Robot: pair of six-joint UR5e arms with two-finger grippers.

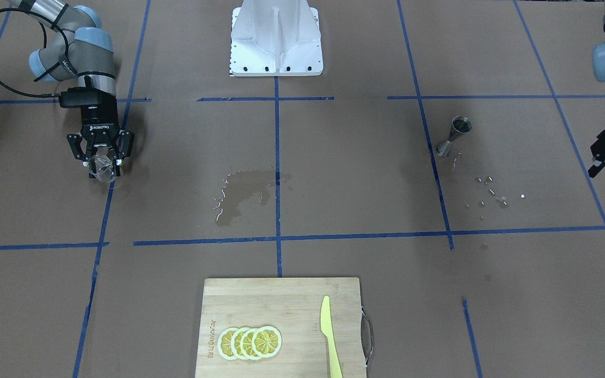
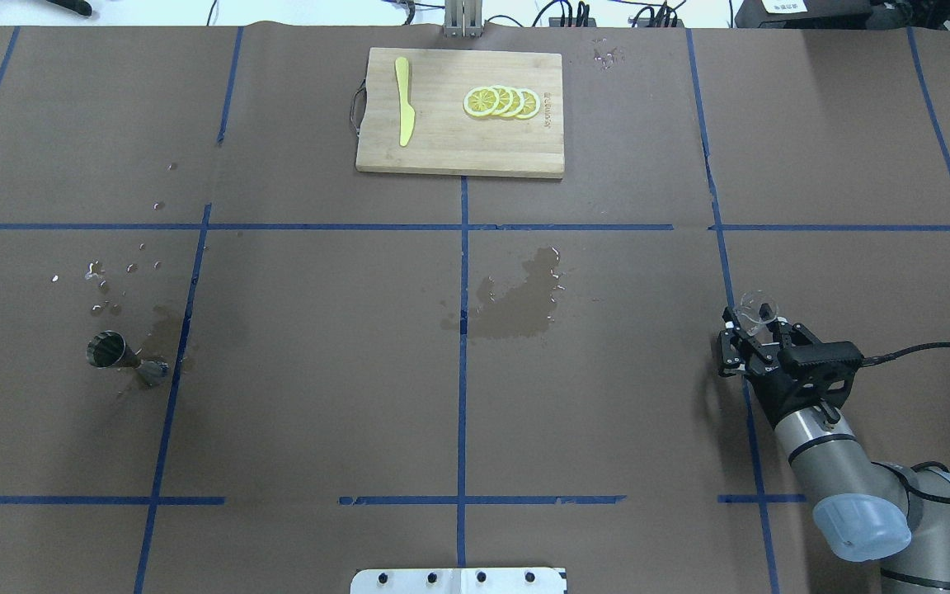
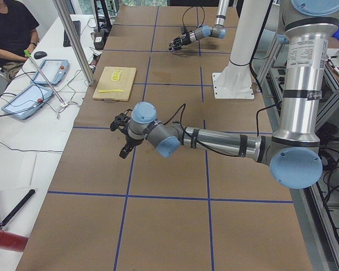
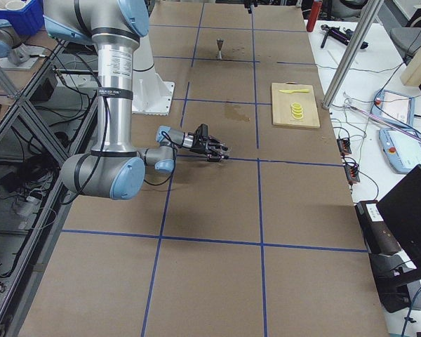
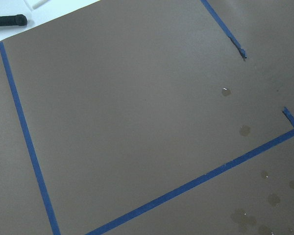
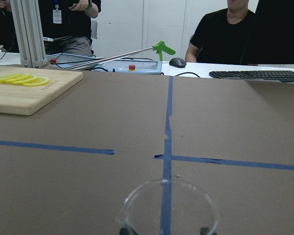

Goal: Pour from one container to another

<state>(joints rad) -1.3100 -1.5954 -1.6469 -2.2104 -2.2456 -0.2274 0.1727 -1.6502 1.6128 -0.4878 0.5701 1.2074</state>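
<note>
Take the wooden cutting board [image 2: 458, 153] at the far middle edge of the table [image 2: 318, 412] as the reference. On the board: a fan of lemon slices [image 2: 501, 101] toward its right end as seen from the robot, and a yellow knife [image 2: 403, 111] toward its left end, apart from the slices.

Locate the right gripper [image 2: 749, 326] on the robot's side of the board and well off to the board's right. Fingers clamped on the small clear glass cup [image 2: 755, 307], one on each side of its wall. Cup upright, mouth up, at the gripper tip on the side facing the board. Gripper body nearly level and low over the table. Cannot tell whether the cup's base touches the table, nor what it contains.

Locate the metal jigger [image 2: 122, 357] on the robot's side of the board and well off to the board's left. Upright on one cone, open cone upward, touched by neither gripper. Scattered water drops [image 2: 96, 266] near the jigger, on its side toward the board.

Locate the left gripper [image 1: 594, 160] farther to the board's left than the jigger, cut by the edge of the front-facing view. Jaws spread apart, nothing between them, well apart from the jigger.

Directly between the board and the robot: a dark wet patch [image 2: 516, 305]. Beyond the board's far edge: a seated person [image 6: 225, 41].
</note>
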